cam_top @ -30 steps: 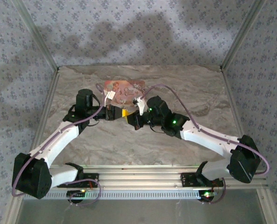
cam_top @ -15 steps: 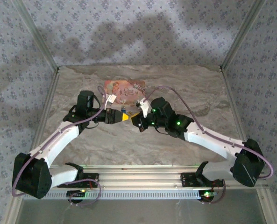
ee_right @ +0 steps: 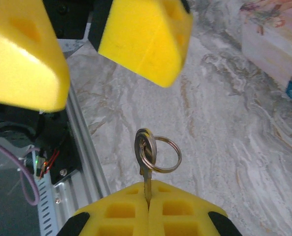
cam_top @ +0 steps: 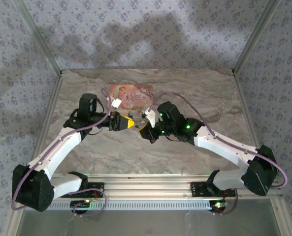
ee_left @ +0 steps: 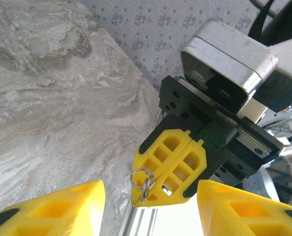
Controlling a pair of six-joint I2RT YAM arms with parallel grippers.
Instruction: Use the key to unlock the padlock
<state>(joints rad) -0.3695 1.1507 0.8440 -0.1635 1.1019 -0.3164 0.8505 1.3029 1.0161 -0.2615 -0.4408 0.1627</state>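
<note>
Holding small silver key (ee_right: 145,152) by its blade: right gripper (ee_right: 148,199), clamped | left gripper (cam_top: 127,123) at its 9 o'clock, jaws spread, empty | step: handover, seemingly | next: left must take key head squarely.

A grey, marble-veined desk (cam_top: 195,93) is lying between metal rails (cam_top: 150,186) and papered walls. A pink patterned box (cam_top: 131,92) is resting flat on it toward the far edge, near the middle, its pale side wall showing in the right wrist view.
</note>
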